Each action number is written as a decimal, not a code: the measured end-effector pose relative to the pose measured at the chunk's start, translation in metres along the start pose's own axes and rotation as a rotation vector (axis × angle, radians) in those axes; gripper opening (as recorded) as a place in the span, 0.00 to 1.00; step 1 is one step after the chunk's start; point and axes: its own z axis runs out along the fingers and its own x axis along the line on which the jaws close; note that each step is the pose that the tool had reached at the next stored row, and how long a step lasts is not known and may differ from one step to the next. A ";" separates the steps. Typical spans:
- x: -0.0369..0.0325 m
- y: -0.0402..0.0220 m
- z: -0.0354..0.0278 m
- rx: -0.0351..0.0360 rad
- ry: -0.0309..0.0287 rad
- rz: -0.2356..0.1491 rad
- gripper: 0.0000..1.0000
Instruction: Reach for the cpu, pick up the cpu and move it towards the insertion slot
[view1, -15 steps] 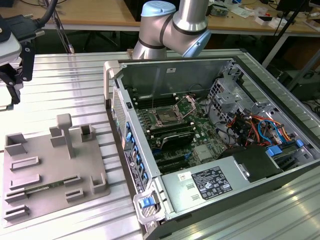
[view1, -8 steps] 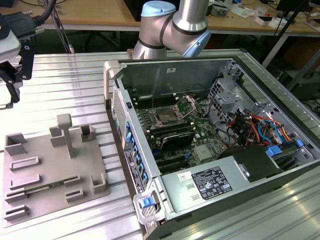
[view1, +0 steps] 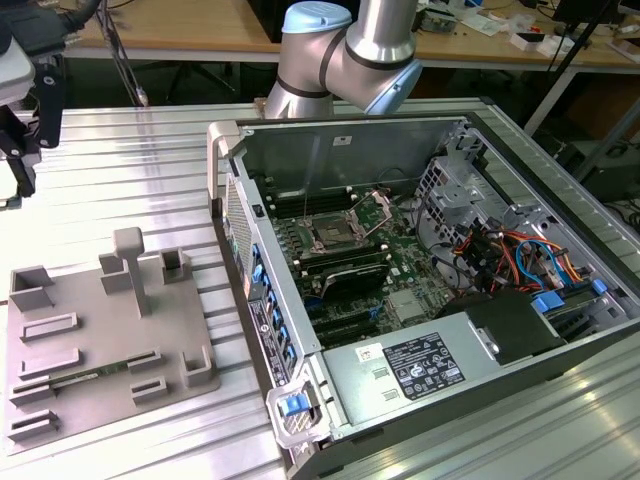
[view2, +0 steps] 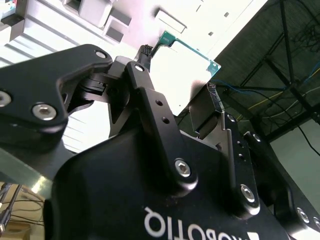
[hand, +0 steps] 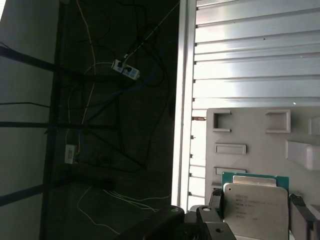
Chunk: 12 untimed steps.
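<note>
Clamping the cpu (hand: 255, 210) between its 2 fingers (view2: 150, 95), the gripper (view2: 180, 76) holds it near the grey tray (view1: 100, 320); the insertion slot (view1: 330, 235) sits well apart, toward the exterior view's right. That thin edge-hold could let the chip tilt or slip.

We find the insertion slot (view1: 330, 235) open from above, hemmed by case walls (view1: 340, 150) and drive cage (view1: 470, 190). Raised blocks (view1: 130, 260) stud the grey tray (view1: 100, 322).
</note>
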 end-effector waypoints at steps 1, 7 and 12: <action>-0.0003 0.0000 -0.0005 0.0000 0.0000 0.000 0.55; -0.0078 -0.0004 -0.0011 0.0000 0.0001 0.000 0.55; -0.0118 -0.0007 -0.0012 0.0000 0.0000 0.000 0.55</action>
